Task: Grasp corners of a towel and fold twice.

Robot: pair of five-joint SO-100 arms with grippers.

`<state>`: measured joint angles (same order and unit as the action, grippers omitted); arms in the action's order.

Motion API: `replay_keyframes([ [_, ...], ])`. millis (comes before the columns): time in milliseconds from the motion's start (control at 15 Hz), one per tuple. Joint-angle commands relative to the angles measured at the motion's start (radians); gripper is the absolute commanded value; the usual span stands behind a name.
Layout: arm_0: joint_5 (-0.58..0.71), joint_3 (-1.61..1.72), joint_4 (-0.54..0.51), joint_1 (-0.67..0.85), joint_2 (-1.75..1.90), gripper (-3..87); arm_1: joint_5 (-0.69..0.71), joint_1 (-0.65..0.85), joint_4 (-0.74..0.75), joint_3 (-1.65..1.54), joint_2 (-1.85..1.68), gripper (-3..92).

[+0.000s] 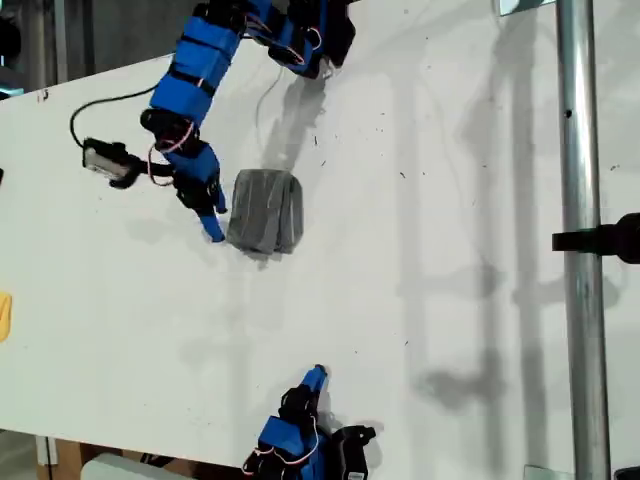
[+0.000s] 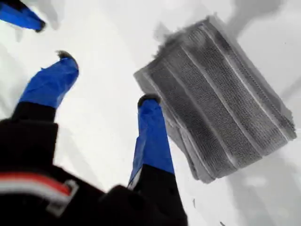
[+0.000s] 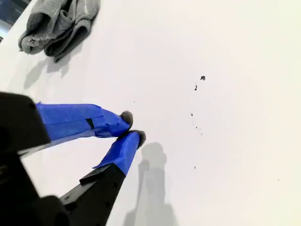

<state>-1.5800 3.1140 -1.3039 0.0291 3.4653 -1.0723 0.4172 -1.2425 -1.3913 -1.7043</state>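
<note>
Lying folded into a small grey wad, the towel (image 1: 265, 212) sits on the white table (image 1: 450, 250). My first hand (image 1: 212, 222) hangs spread just beside it, empty. My second hand (image 3: 133, 126), tips pressed together, is well apart over bare, speck-marked table. Metal pole (image 1: 582, 240) at the exterior view's right.
</note>
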Motion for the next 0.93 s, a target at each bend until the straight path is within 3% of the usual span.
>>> replay_keyframes([
  [0,-0.029,0.006,0.009,0.005,0.008,3.2,0.005,0.043,-0.052,-0.241,-0.428,12.7],
  [200,-0.054,0.006,0.009,0.021,0.008,3.2,-0.126,-0.017,-0.051,-0.775,-0.836,3.2],
  [267,0.006,0.006,0.008,0.025,0.008,3.2,-0.176,-0.060,-0.049,-0.945,-0.983,2.6],
  [467,0.638,0.006,0.018,0.020,0.008,3.0,-0.351,-0.218,-0.156,-1.322,-1.473,0.2],
  [667,0.597,0.006,0.011,0.014,0.008,2.6,-0.526,-0.330,-0.152,-1.516,-1.580,-0.2],
  [733,0.597,0.006,0.011,0.014,0.008,2.5,-0.575,-0.370,-0.141,-1.513,-1.577,7.2],
  [867,0.597,0.006,0.011,0.017,0.008,2.4,-0.499,-0.318,-0.161,-1.502,-1.578,8.2],
])
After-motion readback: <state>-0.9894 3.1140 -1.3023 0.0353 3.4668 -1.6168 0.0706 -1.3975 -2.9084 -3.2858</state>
